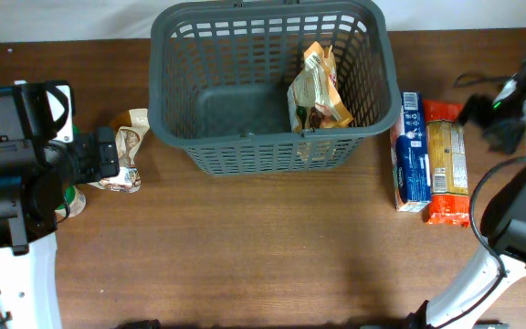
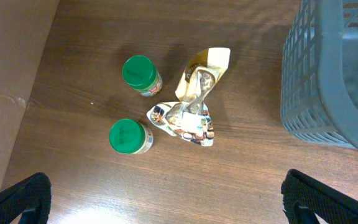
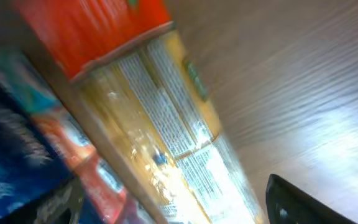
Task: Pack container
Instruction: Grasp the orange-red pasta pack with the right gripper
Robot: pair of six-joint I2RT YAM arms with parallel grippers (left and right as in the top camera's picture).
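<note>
The dark grey basket [image 1: 268, 87] stands at the back middle of the table, with a tan snack bag [image 1: 318, 87] leaning inside its right end. My left gripper [image 1: 108, 155] is open and empty, hovering over a crumpled foil bag [image 2: 191, 106] and two green-lidded jars [image 2: 141, 73] [image 2: 128, 135] left of the basket [image 2: 334, 74]. My right gripper [image 1: 496, 119] is open above an orange and yellow package [image 3: 160, 118], which lies next to a blue box [image 1: 412, 151]. The right wrist view is blurred.
The blue box [image 3: 11, 155] and the orange package [image 1: 447, 164] lie side by side right of the basket. The crumpled bag [image 1: 128, 146] lies close to the basket's left wall. A jar [image 1: 73, 203] shows partly under the left arm.
</note>
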